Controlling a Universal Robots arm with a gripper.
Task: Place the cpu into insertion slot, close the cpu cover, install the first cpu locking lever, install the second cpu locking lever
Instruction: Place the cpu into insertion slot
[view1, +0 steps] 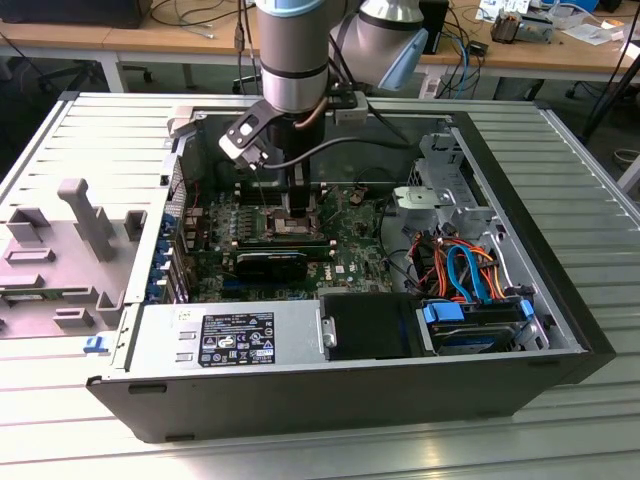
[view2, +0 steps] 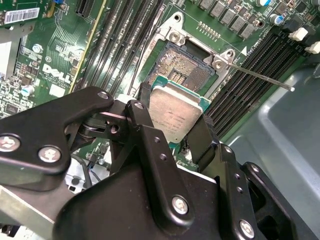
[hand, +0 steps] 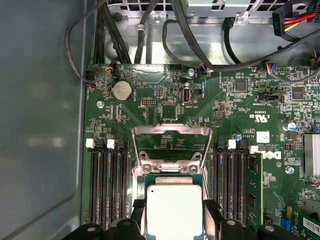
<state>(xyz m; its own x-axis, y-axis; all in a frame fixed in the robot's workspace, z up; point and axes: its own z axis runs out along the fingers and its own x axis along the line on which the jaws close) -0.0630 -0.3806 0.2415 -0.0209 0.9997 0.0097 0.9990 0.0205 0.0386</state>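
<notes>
Looking into a big computer case lying open on a metal table, with a green circuit board on its floor. Reaching straight down into it with the robot arm. Gripping the cpu with the gripper, jaws closing partway on two opposite edges of the little silver square, with a black finger pressing on each side. Holding the cpu flat and just over the insertion slot, not sitting down in it yet; not showing whether touching the rim or not. Seeing the cpu cover standing swung open and out of the way, and a thin locking lever sticking out to one side. Judging the step in hand as putting the chip into its slot. Doing that well probably meaning holding the chip level, lining up its edges with the slot's silver rim, going down slowly and straight, never sliding across the tiny pins, and not squeezing any harder.
</notes>
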